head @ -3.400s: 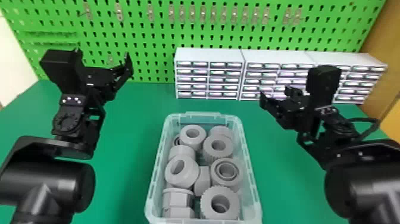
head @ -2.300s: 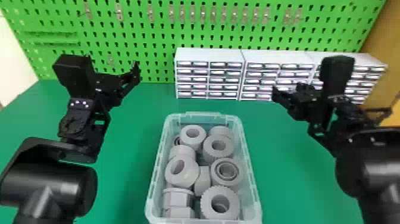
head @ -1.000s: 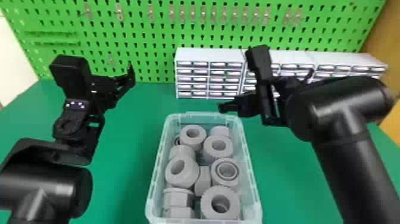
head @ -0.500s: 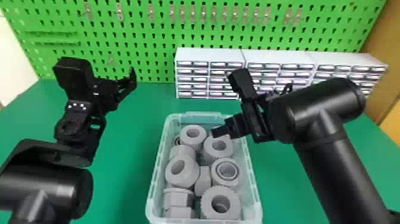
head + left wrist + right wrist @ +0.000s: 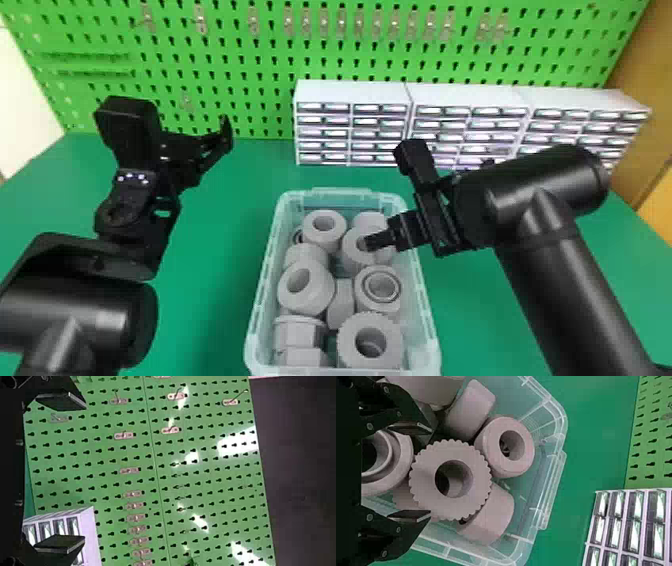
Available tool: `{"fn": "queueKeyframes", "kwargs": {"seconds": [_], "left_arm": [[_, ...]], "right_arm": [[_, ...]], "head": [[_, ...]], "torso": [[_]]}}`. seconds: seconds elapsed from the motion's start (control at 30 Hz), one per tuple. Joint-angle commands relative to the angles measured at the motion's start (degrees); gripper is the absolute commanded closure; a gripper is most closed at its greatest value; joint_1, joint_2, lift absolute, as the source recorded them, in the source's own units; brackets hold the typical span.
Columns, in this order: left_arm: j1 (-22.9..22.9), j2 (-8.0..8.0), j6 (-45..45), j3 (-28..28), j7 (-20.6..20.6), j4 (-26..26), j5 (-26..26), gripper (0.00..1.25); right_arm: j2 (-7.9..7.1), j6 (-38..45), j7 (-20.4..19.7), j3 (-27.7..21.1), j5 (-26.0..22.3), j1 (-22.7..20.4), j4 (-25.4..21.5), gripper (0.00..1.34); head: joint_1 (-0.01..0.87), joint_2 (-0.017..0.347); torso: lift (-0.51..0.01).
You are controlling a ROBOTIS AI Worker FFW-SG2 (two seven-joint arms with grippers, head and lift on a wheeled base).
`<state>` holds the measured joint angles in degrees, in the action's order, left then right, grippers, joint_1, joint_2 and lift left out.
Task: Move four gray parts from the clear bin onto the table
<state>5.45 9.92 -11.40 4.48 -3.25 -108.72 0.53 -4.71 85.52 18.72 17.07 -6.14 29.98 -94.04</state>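
1. Picking seems in hand; right gripper spread over toothed gray part; clear bin lower centre, head view;
2. next, likely lower, clench; left gripper upper left, fingers parted.

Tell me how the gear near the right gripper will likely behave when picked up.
The gear looks thick and solid, so probably stiff. Its toothed rim may give some grip. Being round, it could roll if it lands on edge.

Left hand stood open, pointing toward the surface's far edge | right hand stood open, angled down, inward from right edge
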Motion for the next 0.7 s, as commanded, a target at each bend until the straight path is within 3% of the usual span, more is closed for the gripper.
{"fn": "queueKeyframes", "kwargs": {"seconds": [0.0, 0.67], "left_arm": [[0.0, 0.01, 0.0, 0.0, 0.0, 0.0, 0.0, 0.11], [0.1, 0.01, 0.0, 0.2, 0.0, 0.1, 0.0, 0.11]], "right_arm": [[0.05, -0.1, 0.0, 0.3, -0.2, 0.1, 0.2, 0.51], [-0.3, -3.8, 0.0, 3.3, -3.8, 1.1, 2.2, 0.52]], "head": [[0.678, 0.034], [0.678, 0.034]], "torso": [[-0.05], [-0.05]]}}
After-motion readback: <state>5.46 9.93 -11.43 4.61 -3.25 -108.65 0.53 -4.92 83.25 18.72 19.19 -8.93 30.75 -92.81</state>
